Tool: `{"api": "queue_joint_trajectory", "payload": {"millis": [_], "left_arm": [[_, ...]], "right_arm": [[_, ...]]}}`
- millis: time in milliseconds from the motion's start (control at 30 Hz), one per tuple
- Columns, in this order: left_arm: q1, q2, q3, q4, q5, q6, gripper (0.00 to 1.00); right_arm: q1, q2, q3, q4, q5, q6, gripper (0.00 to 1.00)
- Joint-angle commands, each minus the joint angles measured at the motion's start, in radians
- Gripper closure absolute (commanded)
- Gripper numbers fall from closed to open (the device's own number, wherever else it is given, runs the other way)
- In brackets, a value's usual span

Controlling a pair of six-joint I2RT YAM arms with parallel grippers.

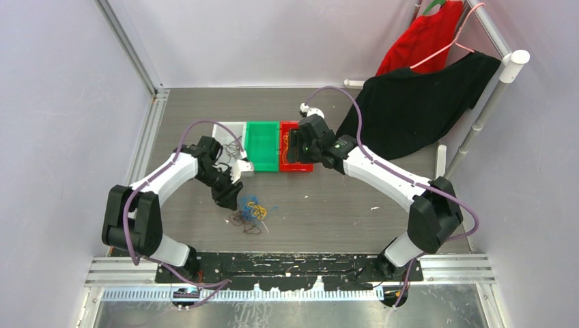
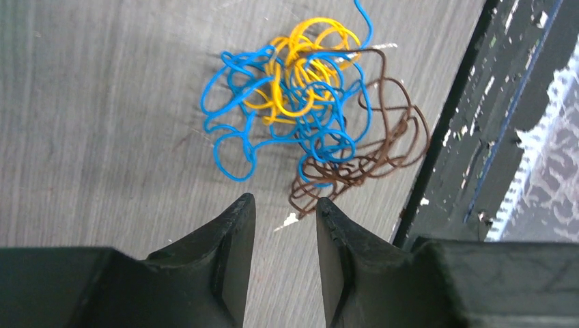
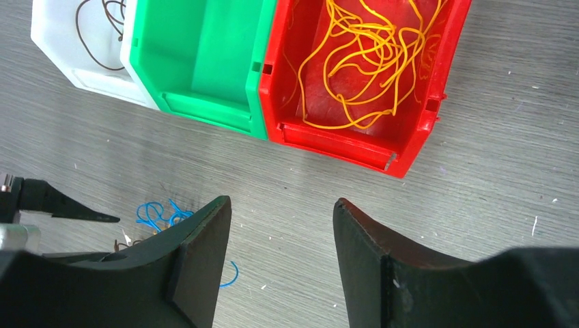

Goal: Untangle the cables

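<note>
A loose tangle of thin blue, orange-yellow and dark brown wire cables [image 2: 300,102] is seen lying on the grey wood-grain tabletop [image 2: 102,102], near the front edge and between the two arm bases. The left gripper [image 2: 283,205] is held just beside this tangle, pointing at its brown loops; its jaws are set narrowly apart and nothing is gripped between them.

Further back, three small plastic bins are lined up touching side by side – a white bin [image 3: 61,61], a green bin [image 3: 205,113] and a red bin [image 3: 328,142]. Loose orange-yellow strands [image 3: 362,61] are piled inside the red bin, and a dark brown strand [image 3: 109,10] is curled in the white one.

The right gripper [image 3: 280,205] is positioned above the red bin's front edge – its jaws are spread wide and nothing is held.
</note>
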Motion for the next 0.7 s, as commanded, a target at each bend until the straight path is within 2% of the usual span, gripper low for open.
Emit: {"api": "queue_joint_trajectory", "payload": {"millis": [0, 100, 267, 367, 533, 667], "left_arm": [[0.004, -0.043, 0.042, -0.148, 0.008, 0.13, 0.59], [0.003, -0.049, 0.045, -0.166, 0.027, 0.127, 0.55], [0.003, -0.041, -0.002, 0.041, -0.016, -0.043, 0.55], [0.003, -0.022, -0.004, 0.1, -0.04, -0.094, 0.56], [0.003, 0.003, 0.004, 0.09, 0.005, -0.12, 0.56], [0.003, 0.002, 0.002, -0.018, 0.033, -0.033, 0.55]], "right_arm": [[0.004, -0.053, -0.002, 0.053, -0.007, 0.019, 0.39], [0.004, -0.054, -0.013, 0.061, -0.011, 0.028, 0.41], [0.003, -0.06, -0.018, 0.064, -0.022, 0.044, 0.45], [0.004, -0.067, -0.018, 0.059, -0.026, 0.045, 0.47], [0.004, -0.068, -0.02, 0.062, -0.028, 0.049, 0.49], [0.004, -0.065, -0.022, 0.063, -0.027, 0.052, 0.5]]}}
